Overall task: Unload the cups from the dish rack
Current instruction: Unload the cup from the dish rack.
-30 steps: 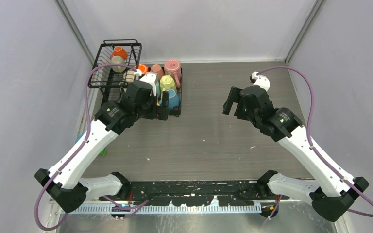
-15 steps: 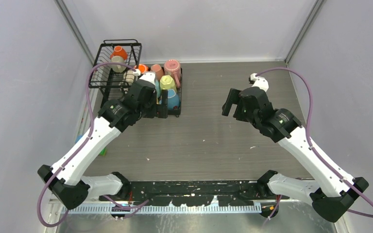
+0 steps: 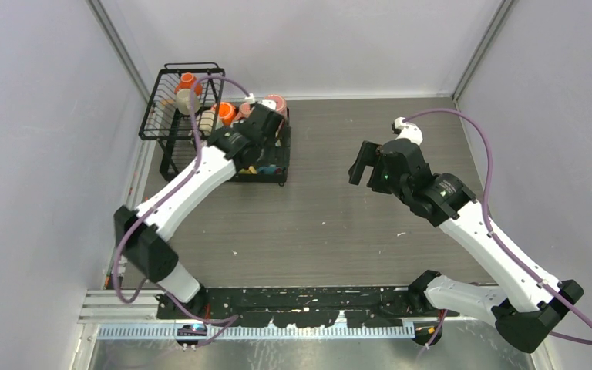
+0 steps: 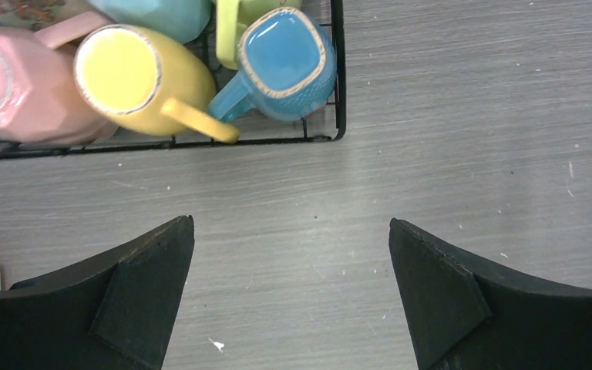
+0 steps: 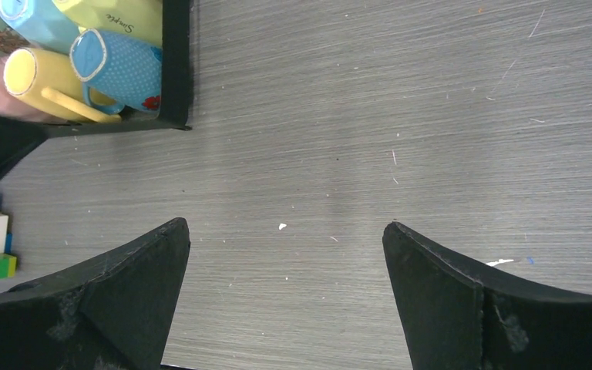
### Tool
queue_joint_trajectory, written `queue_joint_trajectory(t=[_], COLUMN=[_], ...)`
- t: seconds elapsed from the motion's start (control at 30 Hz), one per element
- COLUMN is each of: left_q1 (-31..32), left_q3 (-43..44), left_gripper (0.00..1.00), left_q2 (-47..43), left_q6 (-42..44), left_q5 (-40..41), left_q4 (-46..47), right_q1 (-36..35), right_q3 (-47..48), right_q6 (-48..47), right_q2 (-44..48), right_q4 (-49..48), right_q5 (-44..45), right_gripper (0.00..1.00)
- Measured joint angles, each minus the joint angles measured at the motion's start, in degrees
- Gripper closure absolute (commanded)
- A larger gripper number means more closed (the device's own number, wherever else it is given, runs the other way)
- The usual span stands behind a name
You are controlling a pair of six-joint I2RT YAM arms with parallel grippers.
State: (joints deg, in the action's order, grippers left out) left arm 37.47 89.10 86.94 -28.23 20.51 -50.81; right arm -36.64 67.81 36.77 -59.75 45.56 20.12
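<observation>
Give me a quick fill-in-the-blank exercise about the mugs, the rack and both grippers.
1. The left gripper and the right gripper both have their jaws ____.
2. The middle mug, between the pink mug and the blue mug, is ____.
3. The dish rack is made of ____ wire.
Missing words: open; yellow; black.

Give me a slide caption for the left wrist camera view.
Left fingers open above the table, near the dish rack corner holding a yellow mug, blue mug and pink mug.
</observation>
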Motion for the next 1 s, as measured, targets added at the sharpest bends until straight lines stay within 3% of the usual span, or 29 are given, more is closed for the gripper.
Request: queue_joint_trajectory(t=[0.23,0.57,1.0], left_q1=[-0.79,-5.57,-7.98], left_q3=[6.95,16.17,22.1], left_gripper=[0.0,0.03,0.22], left_q2=[13.18,23.26,30.75], left_q6=[0.04,-0.24,-1.97], left_q5=[0.98,0.37,-2.84], left_q4=[0.31,0.2,-0.66], right_q1=[0.0,0.0,0.0], right_q3=[-0.24,-2.27,-3.87], right_q6=[0.11,0.85,1.27], right_q2=[0.0,2.62,5.38], right_q4=[-0.72,0.13,0.35], right_q5=[-0.74,-0.98,-1.46], right_gripper=[0.0,0.0,0.0])
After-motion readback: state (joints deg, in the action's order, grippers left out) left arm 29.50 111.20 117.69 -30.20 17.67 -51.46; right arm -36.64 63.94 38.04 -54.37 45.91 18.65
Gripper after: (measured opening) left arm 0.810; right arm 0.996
